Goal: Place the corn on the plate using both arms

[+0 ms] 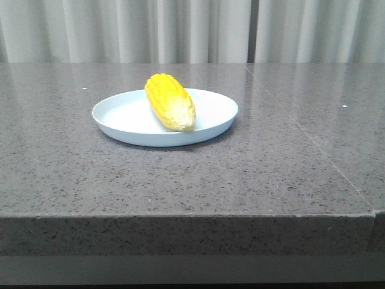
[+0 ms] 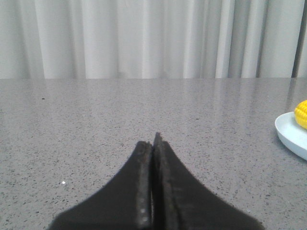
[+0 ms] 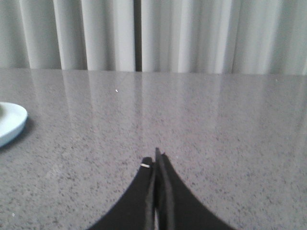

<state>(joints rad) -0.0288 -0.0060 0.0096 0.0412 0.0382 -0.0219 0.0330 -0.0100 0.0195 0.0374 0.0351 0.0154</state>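
The corn cob (image 1: 170,101) is seen lying in the plate (image 1: 114,117); left pincer (image 2: 152,139) and right pincer (image 3: 156,155), both pressed closed and empty, should be kept clear of the rim.

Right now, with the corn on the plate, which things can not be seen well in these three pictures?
- Front view: the corn hides part of the plate floor behind and under it; neither arm appears.
- Left wrist view: the picture's edge cuts off most of the plate and corn; the left gripper has its fingers together.
- Right wrist view: only a plate sliver shows, with a bit of the corn; the right gripper looks closed.
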